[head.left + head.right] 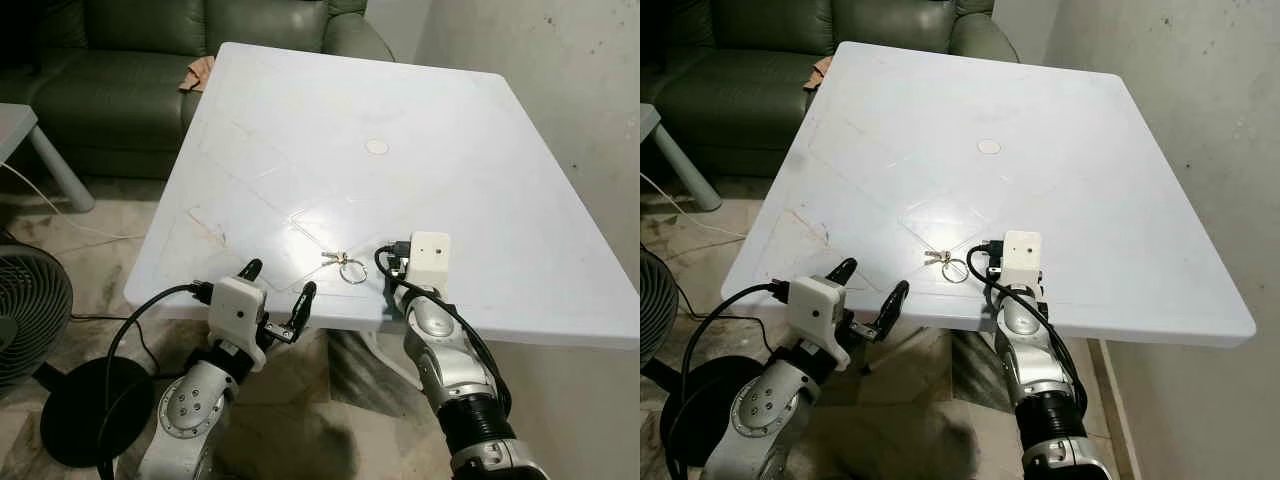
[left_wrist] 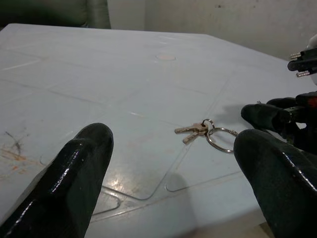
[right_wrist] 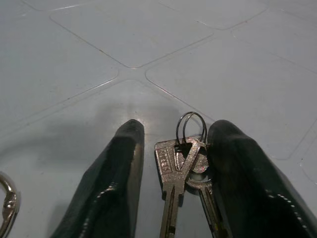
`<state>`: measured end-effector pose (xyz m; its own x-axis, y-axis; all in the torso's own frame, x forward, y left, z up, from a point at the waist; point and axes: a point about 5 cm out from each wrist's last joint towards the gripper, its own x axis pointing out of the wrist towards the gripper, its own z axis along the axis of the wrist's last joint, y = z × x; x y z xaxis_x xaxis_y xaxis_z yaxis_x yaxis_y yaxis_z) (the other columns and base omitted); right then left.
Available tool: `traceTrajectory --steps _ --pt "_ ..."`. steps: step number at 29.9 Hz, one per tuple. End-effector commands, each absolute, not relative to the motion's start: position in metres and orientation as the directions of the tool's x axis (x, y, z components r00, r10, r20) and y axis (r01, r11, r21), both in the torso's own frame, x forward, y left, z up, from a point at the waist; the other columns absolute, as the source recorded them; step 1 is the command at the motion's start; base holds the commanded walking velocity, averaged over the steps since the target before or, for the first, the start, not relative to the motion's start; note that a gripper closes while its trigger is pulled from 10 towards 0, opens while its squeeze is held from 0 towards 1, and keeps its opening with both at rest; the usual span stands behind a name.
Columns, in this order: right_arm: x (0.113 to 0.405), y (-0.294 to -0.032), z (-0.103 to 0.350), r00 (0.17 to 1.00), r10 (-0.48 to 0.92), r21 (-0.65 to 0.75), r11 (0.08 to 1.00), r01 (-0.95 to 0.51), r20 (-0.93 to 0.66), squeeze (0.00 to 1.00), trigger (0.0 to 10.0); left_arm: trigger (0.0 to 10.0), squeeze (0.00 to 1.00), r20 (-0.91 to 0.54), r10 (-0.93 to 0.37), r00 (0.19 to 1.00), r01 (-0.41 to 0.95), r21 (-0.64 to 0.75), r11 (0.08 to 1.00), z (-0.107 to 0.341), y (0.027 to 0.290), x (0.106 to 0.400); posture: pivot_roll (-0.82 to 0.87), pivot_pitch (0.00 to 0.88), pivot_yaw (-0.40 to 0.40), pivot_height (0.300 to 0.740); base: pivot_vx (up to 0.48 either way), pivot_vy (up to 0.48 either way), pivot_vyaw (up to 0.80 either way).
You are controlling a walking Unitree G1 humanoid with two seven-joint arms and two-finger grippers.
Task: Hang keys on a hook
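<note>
Keys (image 3: 181,166): flat on the white counter (image 1: 480,150) near its front edge, lying between your right claw (image 3: 176,148) fingers.
Right claw: parted around the keys, not yet pinching.
Left claw (image 1: 278,283): spread wide, holding nothing.
Risk: thin keys may slide on the slick surface as you close.

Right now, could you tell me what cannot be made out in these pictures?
- The large key ring: cut off by the right wrist view's edge.
- The keys: blades cut off at that view's edge; stamping too small to read.
- The right gripper: in the eye views its white camera box hides the jaws.
</note>
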<state>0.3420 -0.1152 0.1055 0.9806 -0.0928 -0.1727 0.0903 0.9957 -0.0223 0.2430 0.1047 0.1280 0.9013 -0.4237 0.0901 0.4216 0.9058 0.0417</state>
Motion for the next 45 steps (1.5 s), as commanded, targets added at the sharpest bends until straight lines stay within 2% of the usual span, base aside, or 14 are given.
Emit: traceTrajectory --steps 1,26,27,28,29,30,31,37,38,42,43,44,45 --pt "0.3411 -0.1193 0.1023 0.976 -0.115 -0.022 0.993 0.113 -0.185 0.0 0.0 10.0 0.0 0.094 -0.428 0.899 0.426 0.048 0.904 0.1308 0.1034 0.2401 0.16 0.17 -0.102 0.74 0.0 0.0 0.0" --pt "0.3399 -0.1208 0.103 0.979 -0.115 -0.016 0.993 0.114 -0.168 0.0 0.0 10.0 0.0 0.087 -0.413 0.907 0.411 0.047 0.911 0.1303 0.1029 0.2392 0.15 0.187 -0.099 0.74 0.0 0.0 0.0" --pt "0.3398 -0.1213 0.1033 0.979 -0.12 -0.023 0.993 0.118 -0.163 0.0 0.9 10.0 0.0 0.086 -0.412 0.907 0.409 0.047 0.911 0.1302 0.1028 0.2393 0.15 0.187 -0.099 0.74 0.0 0.0 0.0" --pt "0.3393 -0.1219 0.1047 0.981 -0.125 -0.043 0.992 0.12 -0.147 0.0 4.5 10.0 0.0 0.087 -0.412 0.907 0.409 0.048 0.911 0.1304 0.1027 0.2388 0.15 0.19 -0.1 0.74 0.0 0.0 0.0" --pt "0.3393 -0.1217 0.1047 0.981 -0.124 -0.046 0.992 0.119 -0.146 0.0 8.7 10.0 0.0 0.087 -0.411 0.907 0.408 0.049 0.911 0.1305 0.1028 0.2387 0.15 0.19 -0.1 0.74 0.0 0.0 0.0" --pt "0.3393 -0.1217 0.1047 0.981 -0.124 -0.046 0.992 0.119 -0.146 0.0 8.7 10.0 0.0 0.087 -0.411 0.907 0.408 0.049 0.911 0.1305 0.1028 0.2387 0.15 0.19 -0.1 0.74 0.0 0.0 0.0" --pt "0.3395 -0.1208 0.1043 0.983 -0.11 -0.037 0.994 0.105 -0.149 0.0 10.0 10.0 0.0 0.087 -0.411 0.908 0.408 0.051 0.912 0.1304 0.1028 0.2386 0.15 0.19 -0.1 0.74 0.0 0.0 0.0" --pt "0.3396 -0.1193 0.1016 0.984 -0.069 -0.007 0.998 0.069 -0.163 0.0 10.0 10.0 0.0 0.088 -0.408 0.909 0.405 0.053 0.913 0.1305 0.1027 0.2388 0.15 0.191 -0.102 0.74 0.0 0.0 0.0" --pt "0.3392 -0.1209 0.1013 0.982 -0.09 -0.003 0.996 0.091 -0.166 1.0 10.0 10.0 0.0 0.088 -0.407 0.909 0.403 0.054 0.913 0.1305 0.1028 0.2388 0.15 0.191 -0.102 0.74 0.0 0.0 0.0" --pt "0.3392 -0.1221 0.1013 0.982 -0.088 -0.028 0.996 0.084 -0.167 0.96 10.0 10.0 0.0 0.088 -0.405 0.91 0.402 0.054 0.914 0.1305 0.1027 0.2383 0.15 0.191 -0.102 0.74 0.0 0.0 0.0" --pt "0.3393 -0.1216 0.1013 0.983 -0.079 -0.029 0.997 0.075 -0.168 0.79 10.0 10.0 0.0 0.088 -0.406 0.91 0.402 0.054 0.914 0.1304 0.1028 0.2382 0.15 0.191 -0.101 0.74 0.0 0.0 0.0" --pt "0.3391 -0.1215 0.1015 0.984 -0.076 -0.027 0.997 0.073 -0.161 0.0 10.0 10.0 0.0 0.088 -0.406 0.91 0.402 0.055 0.914 0.1304 0.1029 0.2382 0.15 0.191 -0.101 0.74 0.0 0.0 0.0" --pt "0.3389 -0.1217 0.1017 0.984 -0.079 -0.025 0.997 0.076 -0.157 0.0 10.0 10.0 0.0 0.088 -0.406 0.91 0.402 0.055 0.914 0.1303 0.103 0.2382 0.15 0.191 -0.101 0.74 0.0 0.0 0.0"
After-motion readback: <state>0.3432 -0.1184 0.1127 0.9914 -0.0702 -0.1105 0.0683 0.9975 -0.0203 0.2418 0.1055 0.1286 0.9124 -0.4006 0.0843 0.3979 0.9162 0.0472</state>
